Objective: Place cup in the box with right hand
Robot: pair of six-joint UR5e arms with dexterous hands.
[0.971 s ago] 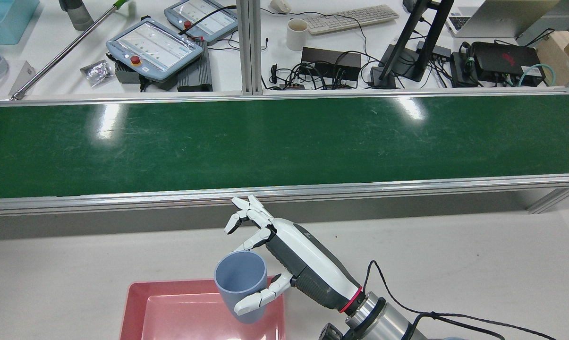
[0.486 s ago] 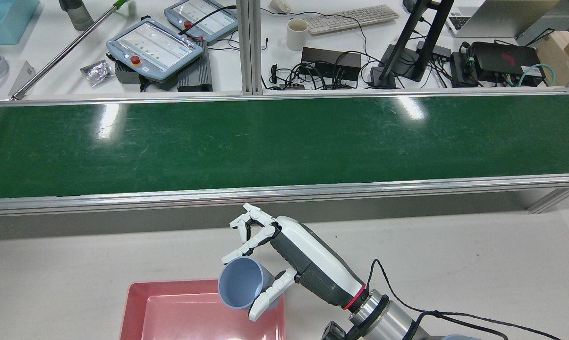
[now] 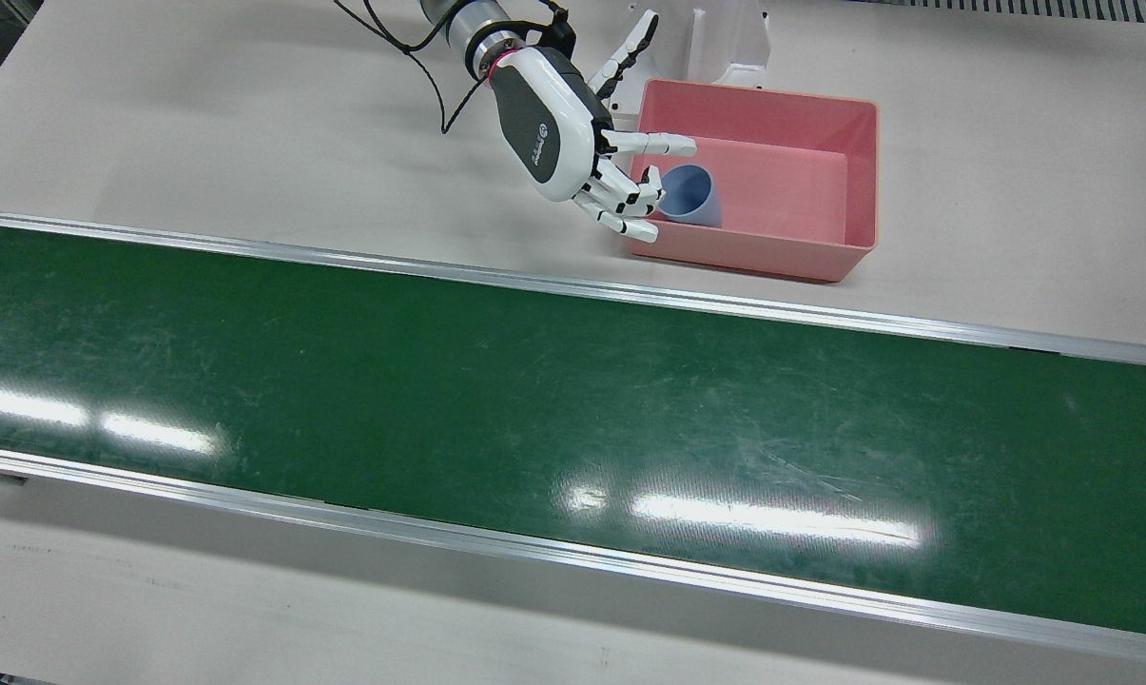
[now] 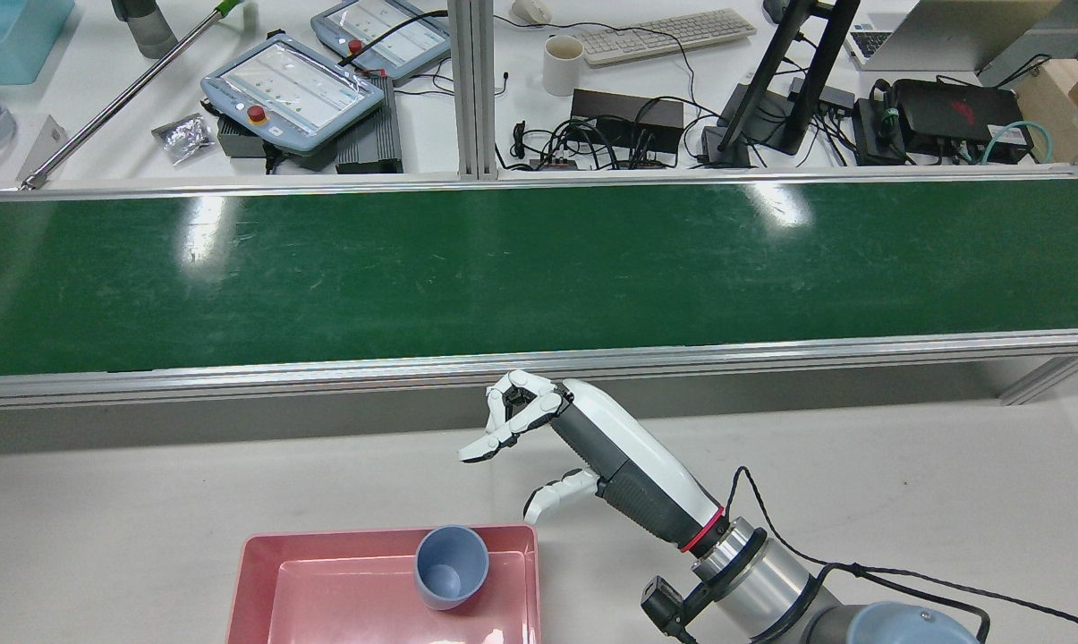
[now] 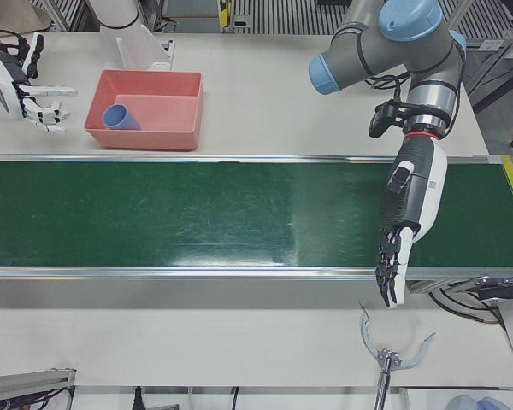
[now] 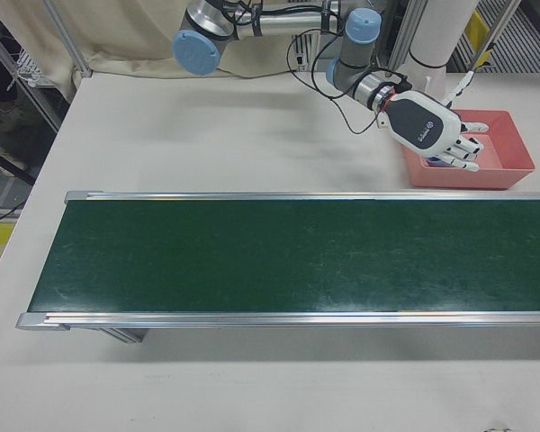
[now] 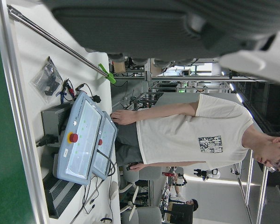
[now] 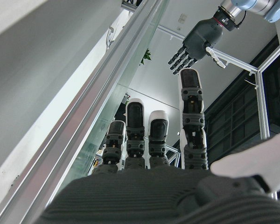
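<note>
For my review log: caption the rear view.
Blue cup rests inside pink box; right hand open beside it.

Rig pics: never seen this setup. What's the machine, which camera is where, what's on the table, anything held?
Two robot arms, each ending in a many-fingered hand, flank a green conveyor belt. The rear view looks forward from behind the arms; the front views face the robot from above; two cameras ride on the hands. A pink box on the table contains a blue cup. The right hand is beside the box, fingers apart, holding nothing. The left hand hangs over the belt's far end, also empty.
</note>
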